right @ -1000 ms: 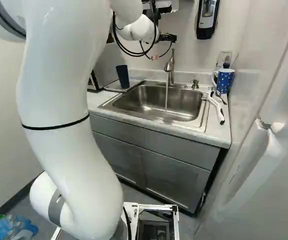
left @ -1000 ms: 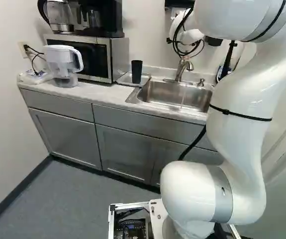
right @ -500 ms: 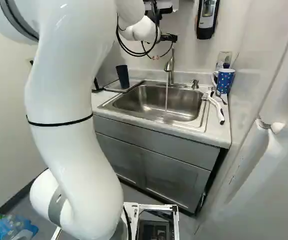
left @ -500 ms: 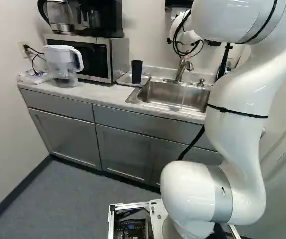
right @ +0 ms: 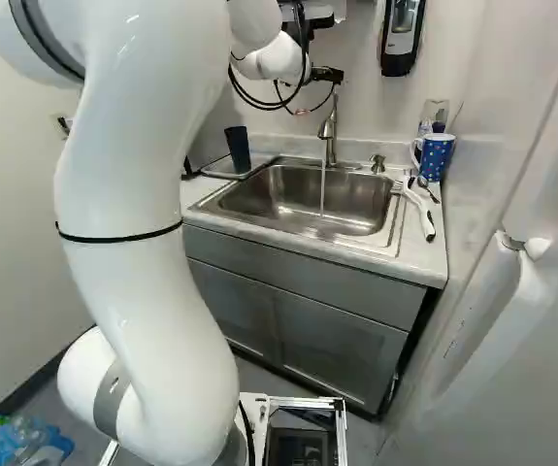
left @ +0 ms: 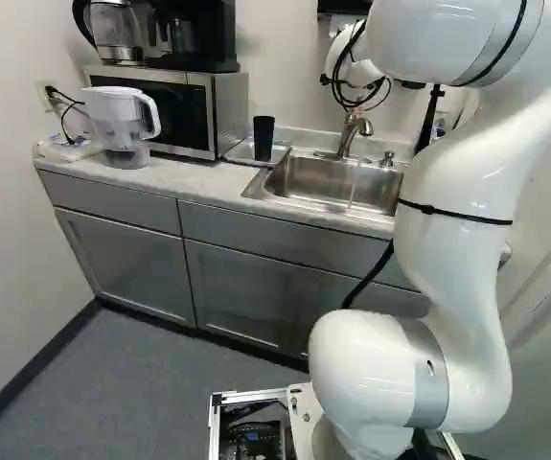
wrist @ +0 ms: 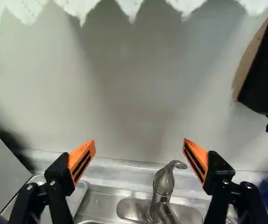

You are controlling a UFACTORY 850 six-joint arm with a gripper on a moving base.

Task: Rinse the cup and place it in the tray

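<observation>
My gripper [right: 327, 74] is high by the wall over the sink area; in the wrist view the gripper [wrist: 140, 142] is open, with nothing between its fingers. A dark cup [left: 264, 138] stands upright on the near-flat metal tray [left: 241, 150], left of the sink. The tray [wrist: 80, 192] also shows beyond one finger in the wrist view. Water runs from the faucet [right: 329, 131] in a thin stream into the steel sink [right: 288, 189]. The faucet [wrist: 163, 184] is below and between the fingers in the wrist view. A blue dotted mug [right: 436, 155] is right of the sink.
A brush with a white handle [right: 420, 209] lies by the sink's right side. Left of the tray are a microwave [left: 174, 110] and a water pitcher [left: 122, 125]. A soap dispenser [right: 402, 34] hangs on the wall. A black object [wrist: 266, 70] is beside the gripper.
My upper arm has shifted slightly, leftward in the left base view and rightward in the right base view. The cup, tray and base have stayed put.
</observation>
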